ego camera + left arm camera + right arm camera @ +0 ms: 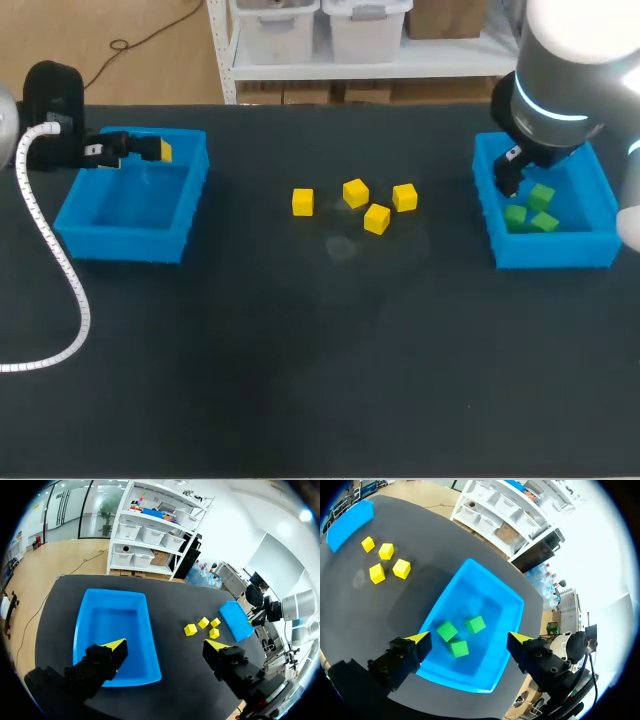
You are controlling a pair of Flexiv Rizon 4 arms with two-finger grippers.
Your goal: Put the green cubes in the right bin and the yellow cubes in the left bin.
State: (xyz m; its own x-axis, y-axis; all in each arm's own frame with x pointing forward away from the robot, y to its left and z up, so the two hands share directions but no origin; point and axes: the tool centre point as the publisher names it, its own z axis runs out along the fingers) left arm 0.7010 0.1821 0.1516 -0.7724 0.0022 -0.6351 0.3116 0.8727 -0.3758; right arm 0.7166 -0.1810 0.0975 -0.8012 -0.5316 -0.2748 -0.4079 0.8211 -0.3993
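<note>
Several yellow cubes (354,192) lie in a loose cluster at the table's middle, seen also as yellow cubes (202,625) and yellow cubes (385,551) from the wrists. Three green cubes (530,211) rest inside the right blue bin (601,243); from the right wrist they show as green cubes (459,635) in that right bin (512,600). My right gripper (469,642) hovers open above them, holding nothing. The left blue bin (188,215) holds no cubes. My left gripper (165,647) hangs open over the left bin (150,645), near its far rim in the head view.
A white ribbed cable (55,260) from the left arm trails across the dark table's left side. The table's front half is bare dark surface (320,380).
</note>
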